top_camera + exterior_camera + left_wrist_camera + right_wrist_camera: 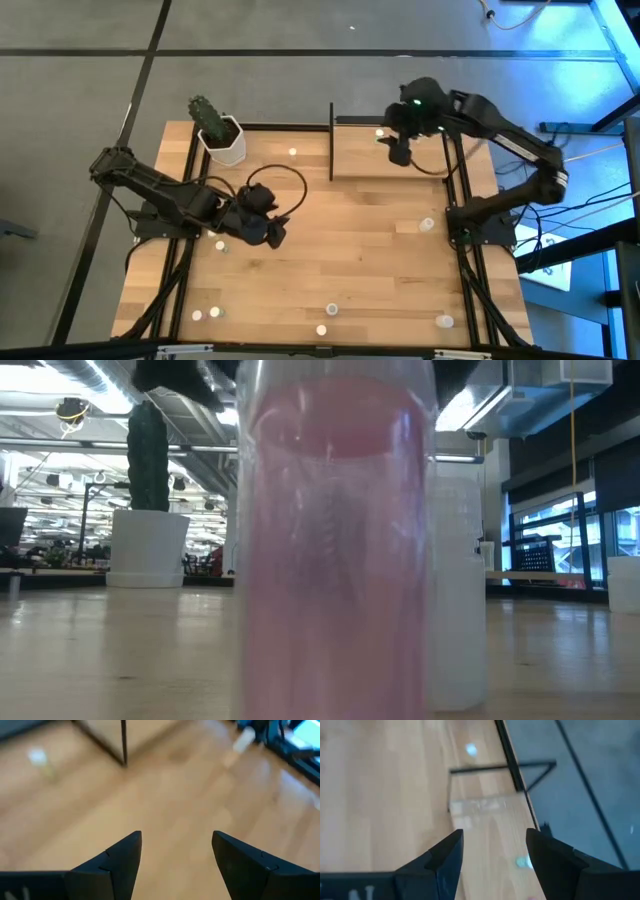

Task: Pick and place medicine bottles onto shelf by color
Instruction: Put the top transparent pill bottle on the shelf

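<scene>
Bottles mostly remain off the shelf (390,160): we count at least two bottles on its board near the back edge, beside the right gripper (400,152), which hovers over the board with fingers apart and nothing between them. We see loose bottles (322,329) scattered across the table (350,240), most well away from the shelf. Left gripper (272,235) is spread wide and empty, well apart from the shelf. We judge the sorting barely begun.

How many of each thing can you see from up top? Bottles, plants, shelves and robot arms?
Little bottles: 10 showing from above
Plant pot: 1
Shelf: 1
Robot arms: 2
Total: 14
</scene>
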Robot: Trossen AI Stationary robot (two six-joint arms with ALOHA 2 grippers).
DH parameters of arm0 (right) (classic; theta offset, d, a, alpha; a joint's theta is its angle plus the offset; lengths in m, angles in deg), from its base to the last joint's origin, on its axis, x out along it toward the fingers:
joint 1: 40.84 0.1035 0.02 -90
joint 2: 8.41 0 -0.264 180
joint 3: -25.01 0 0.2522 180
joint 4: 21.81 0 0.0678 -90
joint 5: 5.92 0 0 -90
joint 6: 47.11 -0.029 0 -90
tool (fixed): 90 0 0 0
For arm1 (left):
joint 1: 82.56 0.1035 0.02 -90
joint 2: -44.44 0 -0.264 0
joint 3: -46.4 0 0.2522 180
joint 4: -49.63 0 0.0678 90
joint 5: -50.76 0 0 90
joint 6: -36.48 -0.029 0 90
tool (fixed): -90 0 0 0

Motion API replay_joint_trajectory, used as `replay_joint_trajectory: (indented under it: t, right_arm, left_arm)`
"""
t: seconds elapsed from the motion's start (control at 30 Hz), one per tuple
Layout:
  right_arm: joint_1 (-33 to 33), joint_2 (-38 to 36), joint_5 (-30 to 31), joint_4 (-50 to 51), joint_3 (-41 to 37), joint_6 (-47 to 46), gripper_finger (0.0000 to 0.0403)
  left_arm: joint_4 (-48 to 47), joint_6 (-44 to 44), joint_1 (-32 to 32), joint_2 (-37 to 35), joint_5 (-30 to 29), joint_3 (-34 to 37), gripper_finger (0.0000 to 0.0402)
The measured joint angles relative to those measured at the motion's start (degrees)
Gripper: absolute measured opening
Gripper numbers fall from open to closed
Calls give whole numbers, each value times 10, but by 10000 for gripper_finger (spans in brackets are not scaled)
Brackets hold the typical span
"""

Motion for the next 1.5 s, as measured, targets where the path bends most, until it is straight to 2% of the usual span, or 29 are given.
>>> replay_joint_trajectory:
  t: [0.13,0.2,0.33,0.53,0.7,0.87,1.13,1.3,1.5]
  right_arm:
    - [46,-43,-4,-3,0,11,218]
    - [64,-59,-25,-1,0,14,218]
    - [93,-82,-69,-2,0,18,218]
    - [121,-94,-72,0,0,17,218]
    - [137,-95,-105,64,-1,42,218]
    - [156,-97,-104,135,-1,24,218]
    - [217,-141,-70,228,-26,-78,218]
    - [267,-191,-41,257,-87,-129,218]
    - [313,-226,-24,257,-169,-253,218]
  left_arm:
    - [-50,70,-21,0,86,0,236]
    - [-80,89,-32,0,115,0,236]
    - [-142,100,-51,0,164,0,236]
    - [-175,120,-73,0,203,0,236]
    - [-154,163,-86,0,202,0,236]
    - [-121,179,-100,0,173,0,236]
    - [-110,192,-108,0,110,0,236]
    - [-110,185,-108,0,71,0,236]
    - [-110,147,-108,0,45,0,236]
